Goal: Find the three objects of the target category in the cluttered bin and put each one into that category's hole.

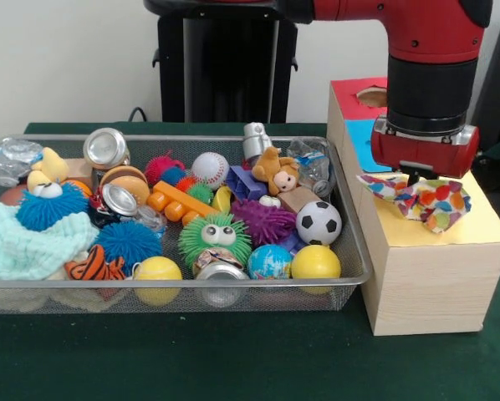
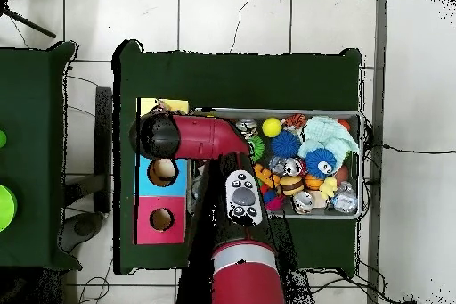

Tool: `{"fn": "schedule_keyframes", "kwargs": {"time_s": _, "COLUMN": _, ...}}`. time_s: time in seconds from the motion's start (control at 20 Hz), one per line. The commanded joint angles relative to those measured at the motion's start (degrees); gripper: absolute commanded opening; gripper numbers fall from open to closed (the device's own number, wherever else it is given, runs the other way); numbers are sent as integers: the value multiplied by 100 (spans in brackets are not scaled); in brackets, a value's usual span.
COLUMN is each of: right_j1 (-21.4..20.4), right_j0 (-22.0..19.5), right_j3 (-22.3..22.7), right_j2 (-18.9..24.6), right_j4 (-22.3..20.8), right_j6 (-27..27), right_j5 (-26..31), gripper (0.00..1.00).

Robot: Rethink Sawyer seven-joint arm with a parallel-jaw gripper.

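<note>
I see the wire-mesh bin [image 1: 350, 251] full of toys on the green table [image 1: 233, 368], tiled floor [image 2: 267, 24] around. My gripper [image 1: 417, 177] hangs over the wooden box [image 1: 434, 276], touching colourful cloth [image 1: 421, 199]; finger state unclear.

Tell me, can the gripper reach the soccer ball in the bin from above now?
Probably yes: the soccer ball lies on top of the clutter, uncovered, though the gripper seems occupied with a colourful cloth over the box.
</note>
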Motion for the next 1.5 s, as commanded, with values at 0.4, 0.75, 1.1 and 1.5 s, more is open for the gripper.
{"fn": "schedule_keyframes", "kwargs": {"time_s": 0.4, "right_j1": 1159, "right_j0": -384, "right_j3": 462, "right_j2": 327, "right_j4": -268, "right_j6": 646, "right_j5": -1060, "gripper": 0}}
{"fn": "schedule_keyframes", "kwargs": {"time_s": 0.75, "right_j1": 1451, "right_j0": 95, "right_j3": 518, "right_j2": 308, "right_j4": 470, "right_j6": 1574, "right_j5": -1595, "gripper": 0}}
{"fn": "schedule_keyframes", "kwargs": {"time_s": 1.1, "right_j1": 1644, "right_j0": 607, "right_j3": 501, "right_j2": -38, "right_j4": 1214, "right_j6": 1854, "right_j5": -1945, "gripper": 0}}
{"fn": "schedule_keyframes", "kwargs": {"time_s": 1.5, "right_j1": 1897, "right_j0": 599, "right_j3": 652, "right_j2": 59, "right_j4": 1573, "right_j6": 1759, "right_j5": -2557, "gripper": 0}}
